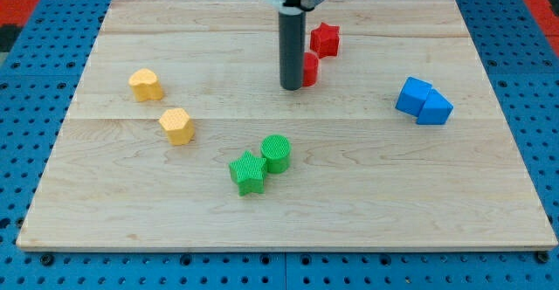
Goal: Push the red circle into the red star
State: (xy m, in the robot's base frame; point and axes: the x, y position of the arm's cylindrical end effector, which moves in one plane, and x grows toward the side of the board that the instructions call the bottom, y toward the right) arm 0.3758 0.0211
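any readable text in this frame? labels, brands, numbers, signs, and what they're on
None: no word, number, brand or sign can be read anywhere in the view.
Wooden board: plain grain only.
Blocks: red star, red circle, blue blocks, green star, green circle, two yellow blocks, all unmarked.
Rod above my tip, just left of the red circle: plain dark.
Blue pegboard: holes only.

red circle (310, 68) partly hidden, just below red star (325, 38), perhaps touching.

A pale wooden board (288, 185) with visible grain is seen, matt and smooth. The green star (248, 173) and green cylinder (276, 153) are ridged, matt plastic. The rod (291, 50) looks dark and matt.
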